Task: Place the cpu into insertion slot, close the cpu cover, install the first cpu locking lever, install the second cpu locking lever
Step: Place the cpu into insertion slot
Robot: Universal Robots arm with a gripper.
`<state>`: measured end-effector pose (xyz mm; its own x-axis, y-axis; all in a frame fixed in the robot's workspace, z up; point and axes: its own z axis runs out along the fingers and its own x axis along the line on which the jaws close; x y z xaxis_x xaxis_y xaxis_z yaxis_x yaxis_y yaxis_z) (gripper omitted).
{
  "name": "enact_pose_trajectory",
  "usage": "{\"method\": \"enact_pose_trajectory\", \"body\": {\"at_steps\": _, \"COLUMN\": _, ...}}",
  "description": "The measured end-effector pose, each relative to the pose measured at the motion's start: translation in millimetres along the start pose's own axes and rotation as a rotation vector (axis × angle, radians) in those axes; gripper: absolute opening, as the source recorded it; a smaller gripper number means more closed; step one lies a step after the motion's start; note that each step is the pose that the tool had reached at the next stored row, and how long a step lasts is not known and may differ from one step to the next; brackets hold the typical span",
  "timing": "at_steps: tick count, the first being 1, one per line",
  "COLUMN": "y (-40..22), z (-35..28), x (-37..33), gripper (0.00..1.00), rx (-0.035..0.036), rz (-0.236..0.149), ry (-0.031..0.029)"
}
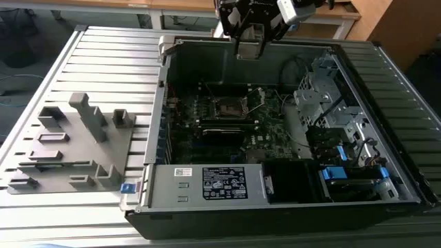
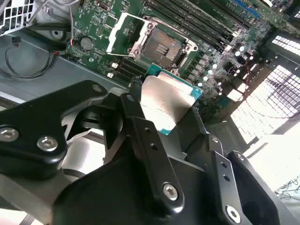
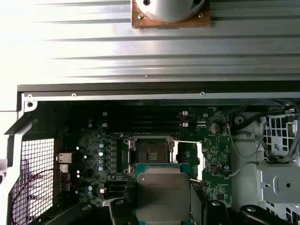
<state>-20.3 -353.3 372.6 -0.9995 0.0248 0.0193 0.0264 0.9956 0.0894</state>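
Ribbed metal forms the table point(image 1: 103, 57), seen in part in the exterior view, with wooden furniture point(image 1: 389, 20) beyond it. On the table lies an open case point(image 1: 200, 62), with a grey rack point(image 1: 76, 139) on the exterior view's left of it. A green board point(image 1: 272, 137) sits inside the case. The tool point(image 1: 249, 51) hangs over the case's far wall, and its grip is hard to make out there. In both wrist views it is clamped on the cpu point(image 2: 166, 101), with fingers point(image 2: 136, 117) at opposite edges that hide part of the chip. The cpu is in the air, apart from the uncovered slot point(image 2: 161, 47). The cover point(image 2: 114, 37) stands tilted up beside the slot.
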Motion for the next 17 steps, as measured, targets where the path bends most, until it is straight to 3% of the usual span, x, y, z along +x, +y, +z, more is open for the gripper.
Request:
{"method": "enact_pose_trajectory", "body": {"at_steps": 12, "y": 0.0, "z": 0.8, "x": 0.0, "gripper": 0.54, "rx": -0.0002, "rz": 0.000, "ry": -0.0001}}
{"method": "enact_pose_trajectory", "body": {"at_steps": 17, "y": -0.6, "z": 6.2, "x": 0.0, "gripper": 0.54, "rx": 0.0000, "rz": 0.000, "ry": -0.0016}}
